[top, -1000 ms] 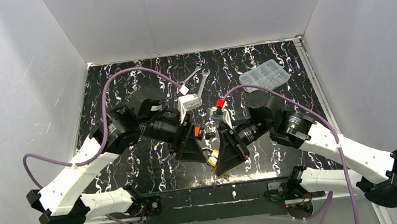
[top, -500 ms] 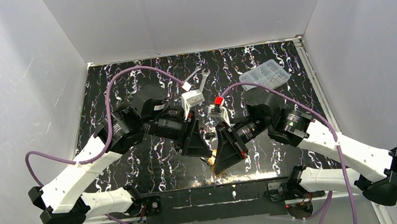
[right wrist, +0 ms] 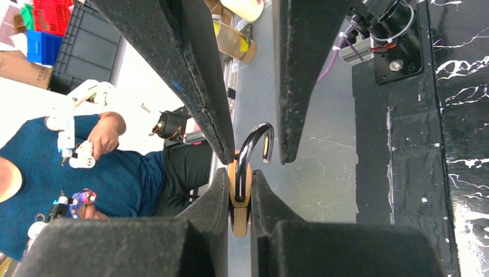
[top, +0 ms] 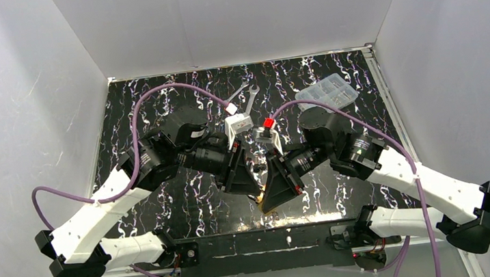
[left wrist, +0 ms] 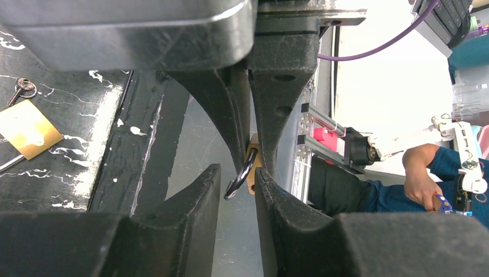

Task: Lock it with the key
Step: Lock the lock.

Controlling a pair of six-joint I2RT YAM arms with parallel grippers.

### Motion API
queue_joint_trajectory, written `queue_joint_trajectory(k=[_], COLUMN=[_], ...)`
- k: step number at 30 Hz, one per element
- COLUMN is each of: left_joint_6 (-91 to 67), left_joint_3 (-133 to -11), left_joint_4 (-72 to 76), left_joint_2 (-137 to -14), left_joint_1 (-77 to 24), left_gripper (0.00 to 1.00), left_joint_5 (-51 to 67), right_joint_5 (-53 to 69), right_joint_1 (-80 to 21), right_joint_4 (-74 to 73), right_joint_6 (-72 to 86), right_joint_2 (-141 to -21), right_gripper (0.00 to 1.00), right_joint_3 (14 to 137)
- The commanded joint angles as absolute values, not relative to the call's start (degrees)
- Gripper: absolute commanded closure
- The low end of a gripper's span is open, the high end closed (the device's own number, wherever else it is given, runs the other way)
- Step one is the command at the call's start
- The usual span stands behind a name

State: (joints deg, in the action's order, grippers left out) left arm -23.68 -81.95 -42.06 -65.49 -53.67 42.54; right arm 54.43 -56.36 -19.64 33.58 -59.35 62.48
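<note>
**Padlock held, shackle open, key not in hand**

The brass padlock with a steel shackle (right wrist: 239, 193) is clamped by its body between the fingers of the right pincer (right wrist: 237, 176), which are closed down to the body's thickness. The shackle (right wrist: 254, 141) stands open, with its free end clear of the body. It projects past the right fingertips into the gap of the left pincer (left wrist: 237, 173). The left pincer is narrowly parted, with one finger on either side of the shackle. It has no confirmed hold on anything, and whether it touches the shackle cannot be told.

Progress is judged early. The lock is lifted and presented, but the shackle is not pushed home. The small metal key (left wrist: 22, 88) is in neither pincer. It lies on the black marbled table (left wrist: 69, 104), below and to one side of the left pincer, just beside a flat yellow rectangular piece (left wrist: 26, 130). The keyhole is not in view. Closing the shackle, then fetching, inserting and turning the key, all appear outstanding.

Two steel spanners (top: 246, 97) and a clear plastic compartment box (top: 326, 92) lie beyond both pincers, well apart from them.
</note>
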Motion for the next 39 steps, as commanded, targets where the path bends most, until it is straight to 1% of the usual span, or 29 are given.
queue_joint_trajectory(k=[1,5,11,15,17,19,20,22,23,24,25,26,29,33,36,39], left_joint_6=[-23.6,-23.4,-23.4,-23.6,-23.8,-24.5,-25.0,-26.7,-27.7,-28.7,-29.8,-30.7,-34.0,-37.8,-40.9,-45.3], left_joint_3=[-82.5,-82.8,-83.0,-83.0,-83.0,-83.2,-83.3,-82.8,-82.5,-82.0,-81.7,-81.5,-81.2,-82.1,-81.6,-80.7], left_joint_4=[-43.2,-43.7,-43.9,-44.0,-43.9,-43.6,-43.1,-40.6,-38.6,-36.7,-34.8,-32.8,-26.5,-19.5,-13.9,-9.3], left_joint_2=[-64.5,-64.5,-64.7,-64.9,-64.8,-64.4,-64.1,-62.7,-61.7,-60.7,-59.7,-58.8,-56.3,-56.2,-55.6,-55.0], left_joint_1=[-54.1,-54.2,-54.2,-54.3,-54.3,-54.3,-54.3,-54.3,-54.3,-54.3,-54.3,-54.3,-54.3,-54.3,-54.3,-54.3], left_gripper=[0.75,0.81,0.83,0.92,1.0,1.0,1.0,1.0,1.0,1.0,1.0,1.0,1.0,1.0,1.0,1.0], left_joint_5=[43.8,43.5,43.3,43.2,42.5,41.3,40.4,37.1,36.5,35.0,33.7,32.8,30.5,28.1,25.2,21.2], right_joint_5=[53.3,52.5,52.3,50.8,49.2,47.0,45.3,42.3,40.7,38.9,36.8,34.6,26.6,17.5,12.2,9.3], right_joint_1=[-56.3,-56.3,-56.3,-56.3,-56.4,-56.3,-56.4,-56.3,-56.3,-56.3,-56.3,-56.3,-56.3,-56.2,-56.3,-56.3], right_joint_4=[-19.0,-19.1,-19.7,-20.7,-21.6,-22.2,-22.4,-21.6,-20.8,-19.1,-17.8,-16.7,-12.8,-6.1,-4.0,-1.3], right_joint_6=[31.9,31.6,31.1,30.3,29.7,29.1,28.8,28.8,29.0,29.5,29.7,29.7,30.1,29.9,28.8,27.9], right_joint_2=[-59.1,-59.4,-60.1,-60.1,-59.9,-59.4,-59.0,-57.7,-56.8,-55.5,-54.1,-52.7,-47.9,-41.9,-41.0,-41.4], right_gripper=[0.99,0.99,0.99,0.99,0.99,0.99,0.9,0.69,0.56,0.47,0.42,0.38,0.35,0.31,0.31,0.31], right_joint_3=[66.2,66.4,66.4,66.7,66.9,66.9,67.0,66.7,66.5,66.0,65.6,65.4,64.2,62.4,63.7,65.0])
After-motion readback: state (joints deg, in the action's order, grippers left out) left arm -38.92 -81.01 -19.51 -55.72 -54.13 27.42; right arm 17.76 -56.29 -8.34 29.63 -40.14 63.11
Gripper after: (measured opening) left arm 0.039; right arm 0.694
